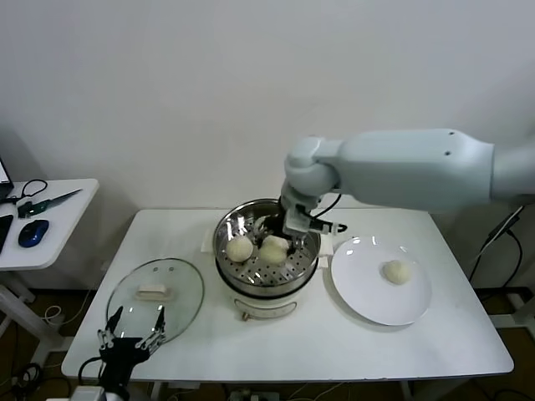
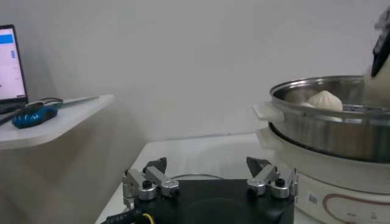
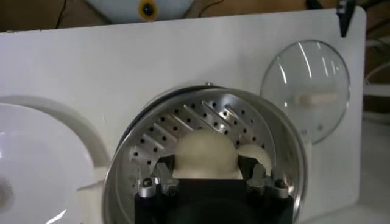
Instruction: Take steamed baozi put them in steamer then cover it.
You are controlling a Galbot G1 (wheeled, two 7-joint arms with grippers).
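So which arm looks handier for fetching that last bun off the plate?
Probably the right. Its gripper is over the steamer, clasping a bun, right beside the plate with the last bun. The left gripper waits open by the glass lid, farther away.

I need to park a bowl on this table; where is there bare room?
Bare tabletop lies in front of the steel steamer basket, between the clear glass lid and the white plate, and along the far right edge. The steamer itself is crowded: buns plus the right hand.
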